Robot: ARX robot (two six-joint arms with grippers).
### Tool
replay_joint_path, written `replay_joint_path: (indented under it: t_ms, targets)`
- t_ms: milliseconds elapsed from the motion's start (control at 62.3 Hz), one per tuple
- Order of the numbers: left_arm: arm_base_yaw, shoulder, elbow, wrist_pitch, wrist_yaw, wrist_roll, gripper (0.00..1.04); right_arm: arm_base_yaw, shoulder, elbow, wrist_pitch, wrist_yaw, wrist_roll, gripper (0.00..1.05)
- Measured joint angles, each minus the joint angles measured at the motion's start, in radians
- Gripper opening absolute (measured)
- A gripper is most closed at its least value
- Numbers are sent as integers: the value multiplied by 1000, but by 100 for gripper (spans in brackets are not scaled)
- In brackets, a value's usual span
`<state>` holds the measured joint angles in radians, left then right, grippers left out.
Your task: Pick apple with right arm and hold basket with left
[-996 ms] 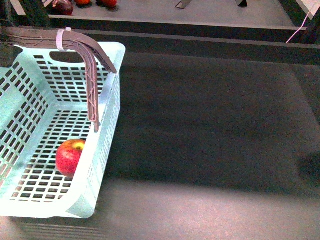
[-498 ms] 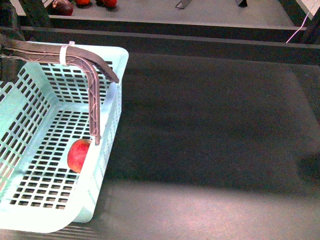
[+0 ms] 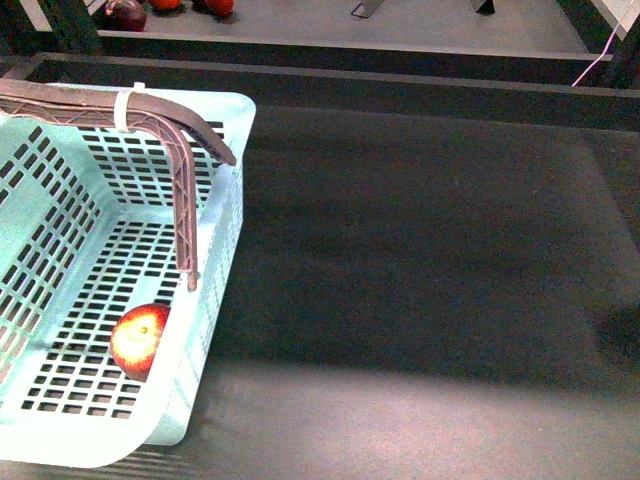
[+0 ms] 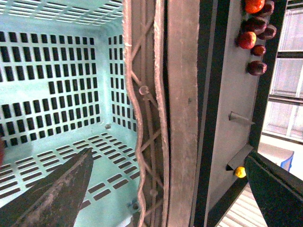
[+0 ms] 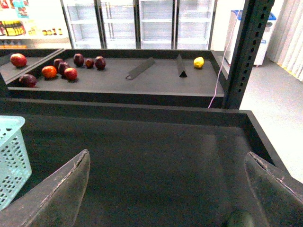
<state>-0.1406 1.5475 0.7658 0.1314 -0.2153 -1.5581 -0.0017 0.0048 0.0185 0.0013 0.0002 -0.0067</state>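
Note:
The light aqua basket stands at the table's left with its brownish lattice handle swung up. The red apple lies on the basket's slotted floor near the front right wall. Neither arm shows in the front view. In the left wrist view my left gripper is open, one finger on each side of the handle, above the basket's inside. My right gripper is open over bare dark table with nothing between its fingers. A corner of the basket shows to one side.
A raised dark lip bounds the table at the back. Behind it lies a shelf with dark red and purple fruits and a small yellow fruit. A metal post stands at the back right. Dark table spreads right of the basket.
The basket has shifted and turned a little, its handle sitting lower in view than at first. The apple rolled toward the far right, then back toward the front of the basket.

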Motion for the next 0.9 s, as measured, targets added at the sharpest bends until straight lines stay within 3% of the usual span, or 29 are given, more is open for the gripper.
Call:
replay_joint_path:
  t_ms: [385, 450, 482, 578, 658, 691, 803, 899]
  targets:
    - [-12, -130, -40, -10, -3, 51, 96, 0, 0, 0, 0, 0, 0, 96]
    - [2, -121, -165, 347, 73, 317, 84, 0, 0, 0, 0, 0, 0, 96]
    - [8, -121, -244, 526, 87, 548, 77, 0, 0, 0, 0, 0, 0, 96]
    - [23, -166, -375, 801, 111, 1032, 59, 0, 0, 0, 0, 1, 0, 96]
    - [41, -245, -434, 846, 117, 1321, 43, 0, 0, 0, 0, 0, 0, 96]
    - [51, -283, -470, 846, 125, 1413, 32, 0, 0, 0, 0, 0, 0, 96]
    - [68, -374, -558, 825, 146, 1515, 4, 0, 0, 0, 0, 0, 0, 96]
    - [121, -447, -600, 795, 209, 1535, 3, 0, 0, 0, 0, 0, 0, 96]
